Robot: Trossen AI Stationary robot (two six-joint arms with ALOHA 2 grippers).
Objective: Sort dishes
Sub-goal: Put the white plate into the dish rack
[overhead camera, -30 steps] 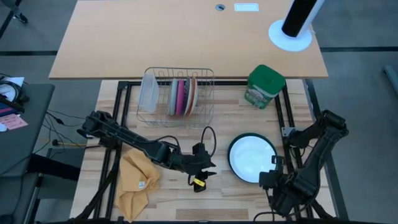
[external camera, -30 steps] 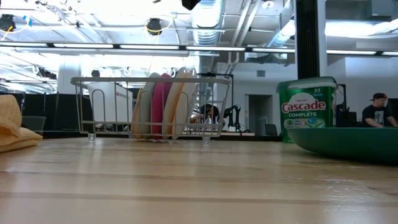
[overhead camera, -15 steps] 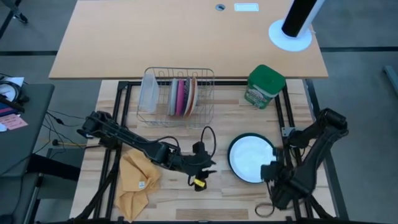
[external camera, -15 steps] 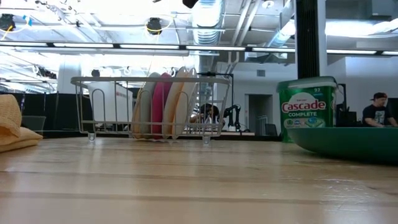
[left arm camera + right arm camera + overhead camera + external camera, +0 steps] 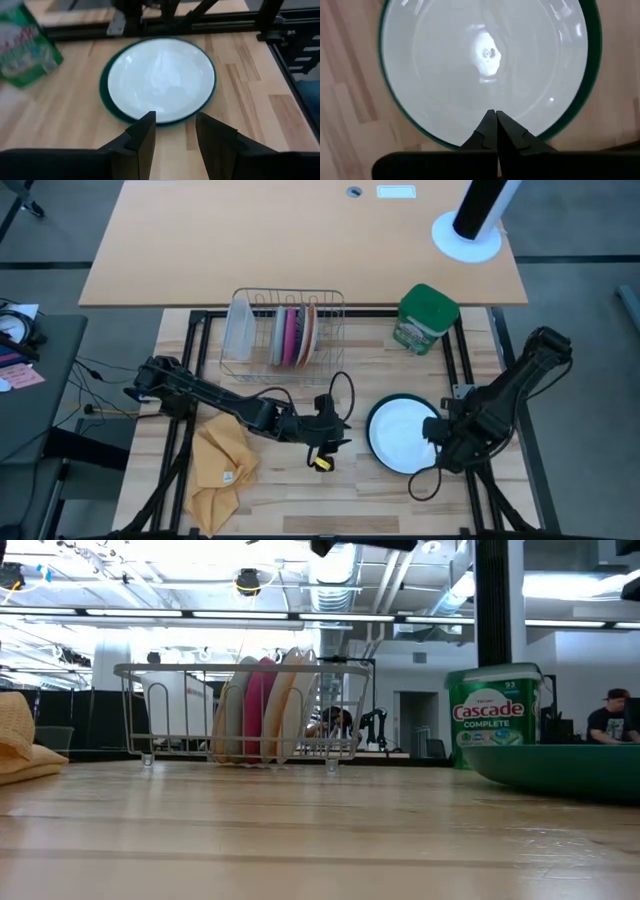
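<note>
A large white plate with a dark green rim (image 5: 402,435) lies flat on the table at the right; it also shows in the left wrist view (image 5: 160,80) and the right wrist view (image 5: 485,60). Small grey (image 5: 278,336), magenta (image 5: 291,336) and orange-and-white (image 5: 306,332) plates stand on edge in a wire rack (image 5: 285,335). My right gripper (image 5: 436,436) is shut and hangs above the plate's right part, pointing down (image 5: 493,117). My left gripper (image 5: 328,432) is open and empty, left of the plate, pointing at it (image 5: 175,127).
A frosted container (image 5: 238,330) stands in the rack's left end. A green canister (image 5: 427,318) stands at the far right. A yellow cloth (image 5: 222,465) lies crumpled at the near left. Bare table lies between the rack and the white plate.
My right gripper has gone from the plate's near right edge toward the far edge and now hangs over the white plate's right part. My left gripper has shifted a little toward the far edge. The plate has stayed where it was.
</note>
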